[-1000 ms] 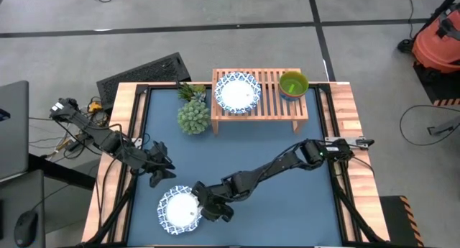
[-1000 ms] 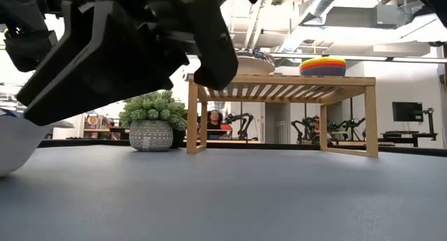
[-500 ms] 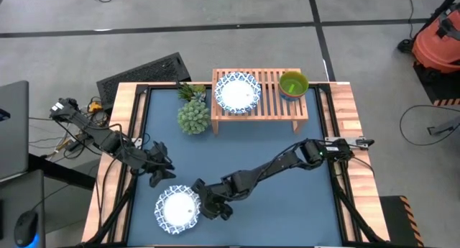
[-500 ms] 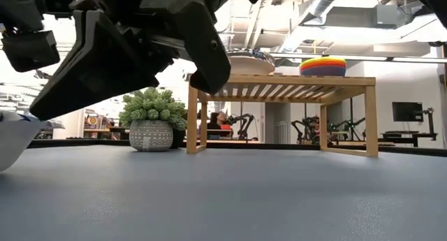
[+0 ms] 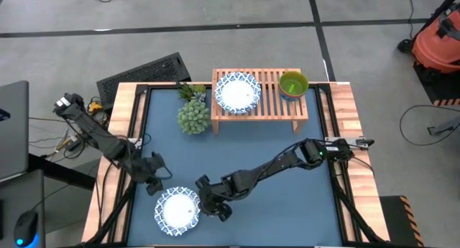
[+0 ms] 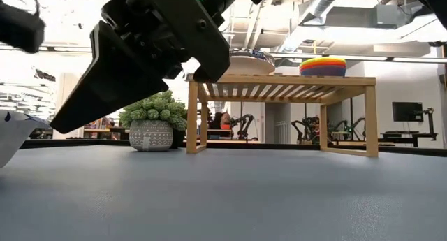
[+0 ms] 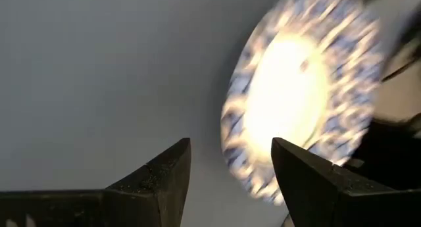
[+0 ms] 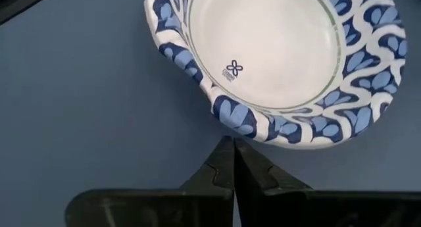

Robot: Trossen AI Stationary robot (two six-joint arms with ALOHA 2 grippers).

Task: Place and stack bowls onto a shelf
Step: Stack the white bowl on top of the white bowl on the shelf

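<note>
A patterned bowl [image 5: 177, 210] with a blue-and-white rim sits opening up near the table's near left. My right gripper [image 5: 205, 205] is shut at its right-hand rim. My left gripper [image 5: 154, 183] hovers open just beyond the bowl's far left side; its wrist view shows the bowl [image 7: 296, 89] blurred ahead of the open fingers [image 7: 164, 181]. The light-wood shelf [image 5: 267, 108] stands at the far middle. It carries another patterned bowl [image 5: 237, 92] on its left and a stack of small coloured bowls [image 5: 293, 83], green on top, on its right. My right gripper holds nothing between its two shut fingers [image 8: 220, 164], their tips just outside the bowl's rim. The fingers come in low from the table's right. The rim is kinked to a corner near the fingertips, and the bowl stays opening up.
A green spiky plant in a patterned pot [image 5: 192, 115] stands left of the shelf, between it and the table's left border. Blue tabletop lies open between the shelf and the arms. A wooden border [image 5: 343, 133] frames the table.
My left gripper has moved toward the table's near edge and down, closing in on the bowl's far left side. The bowl has edged slightly toward the left edge while my right gripper stays at its rim.
</note>
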